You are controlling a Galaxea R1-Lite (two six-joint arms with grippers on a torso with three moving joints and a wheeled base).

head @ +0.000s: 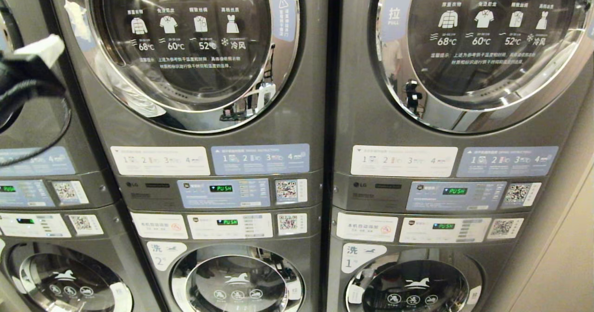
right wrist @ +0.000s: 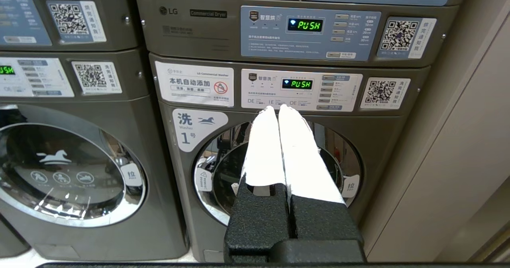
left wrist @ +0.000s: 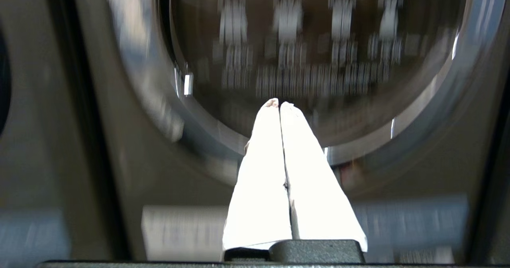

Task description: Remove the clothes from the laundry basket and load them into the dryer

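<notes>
Two grey dryers stand side by side with their round glass doors closed: one in the middle [head: 185, 47] and one on the right [head: 482, 47]. My left gripper [left wrist: 279, 102] is shut and empty, its white fingers pointing at the lower rim of a dryer door [left wrist: 310, 60], a little short of it. The left wrist [head: 23, 77] shows at the far left edge of the head view. My right gripper [right wrist: 277, 107] is shut and empty, hanging low in front of washer number 1 [right wrist: 279, 172]. The clothes and the laundry basket are out of view.
Control panels with green PUSH displays [head: 221, 188] sit under the dryers, with washers [head: 236, 284] below them. A third stacked machine [head: 32, 186] stands on the left. A beige wall [head: 571, 237] closes the right side. The right dryer door carries a blue pull tab [head: 393, 15].
</notes>
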